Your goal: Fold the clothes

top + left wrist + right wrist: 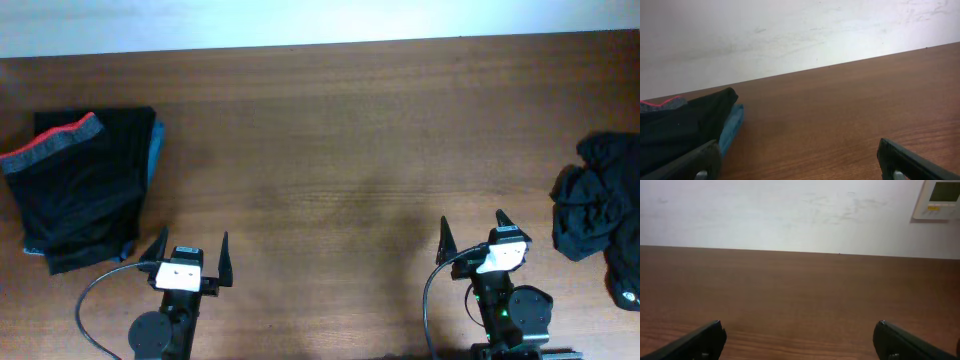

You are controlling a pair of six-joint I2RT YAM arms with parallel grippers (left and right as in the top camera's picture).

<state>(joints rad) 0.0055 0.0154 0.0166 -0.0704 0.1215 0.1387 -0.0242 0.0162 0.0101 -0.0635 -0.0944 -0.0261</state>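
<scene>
- Black fabric makes up most of the clothes (90,205) on view, and they lie in two lots at opposite ends of the wooden table (330,130).
- At the left end is a flat, folded stack. The waistband garment (60,148) lies on top, with its red-and-grey band running slantwise across the far left corner.
- The blue-edged garment (154,155) shows only as a narrow strip along the right side of that stack, tucked under the black layers. The left wrist view shows the same blue strip beneath a black fold.
- At the right edge lies the crumpled black garment (595,195), a bunched, unfolded heap that runs partly out of view.
- The left gripper (192,245) sits near the front edge, just beside the near right corner of the folded stack and not touching it. Its fingers are spread wide with nothing between them.
- The right gripper (472,225) sits near the front edge too, to the left of the crumpled heap and apart from it. Its fingers are spread equally wide and hold nothing.
- From each wrist camera, only bare wood shows between the two dark fingertips.
- A grey cable (95,290) loops off the left gripper.
- Beyond the table is a pale wall (790,210), with a small white wall panel (937,200) mounted at the upper right.
</scene>
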